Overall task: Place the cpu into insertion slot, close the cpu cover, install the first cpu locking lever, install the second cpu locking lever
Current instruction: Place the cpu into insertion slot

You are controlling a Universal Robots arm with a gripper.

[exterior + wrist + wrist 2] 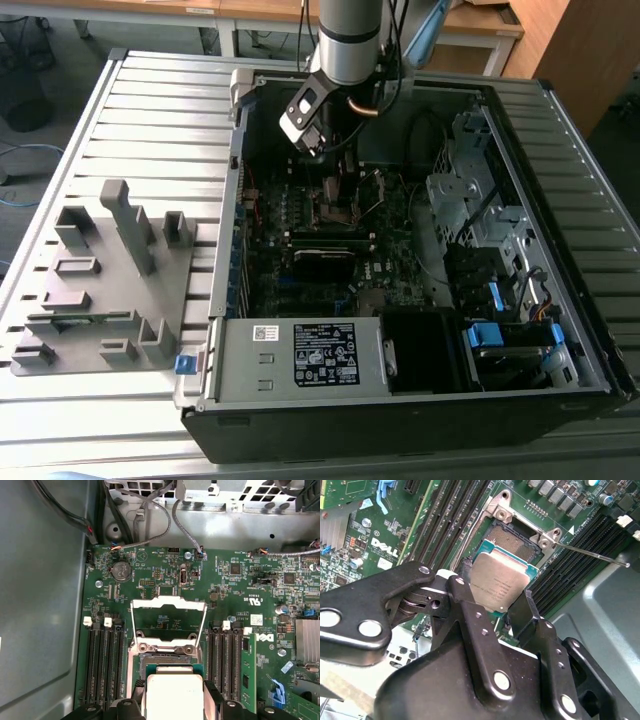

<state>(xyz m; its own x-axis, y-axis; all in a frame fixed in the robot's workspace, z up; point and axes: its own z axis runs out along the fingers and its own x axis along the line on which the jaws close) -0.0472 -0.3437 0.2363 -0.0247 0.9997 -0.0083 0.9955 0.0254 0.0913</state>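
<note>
I am on the first step, placing the chip. My tool [496, 600] is clamped on the cpu [500, 582], with a finger [465, 602] against each of two opposite edges and the dull metal top facing my wrist cameras.

The insertion slot [514, 539] lies just beyond and below the fingertips. Its dark centre shows past the chip's far edge, so I judge the chip hangs over the socket's near part and is not seated. I cannot tell whether any corner touches the rim.

In the first wrist view the cpu cover [168, 603] stands raised beyond the socket, on the side away from the tool, leaving the opening free. A thin locking lever [590, 554] juts out to one side of the tool, apart from the fingers. Long memory slots [102, 660] run along both flanks of the tool.

In the exterior view my arm [348, 40] reaches down into the open computer case [228, 250] lying on the slatted desk [150, 110].

As I judge it, seating the chip calls for lining its edges up with the socket and bringing it down level, without sliding
</note>
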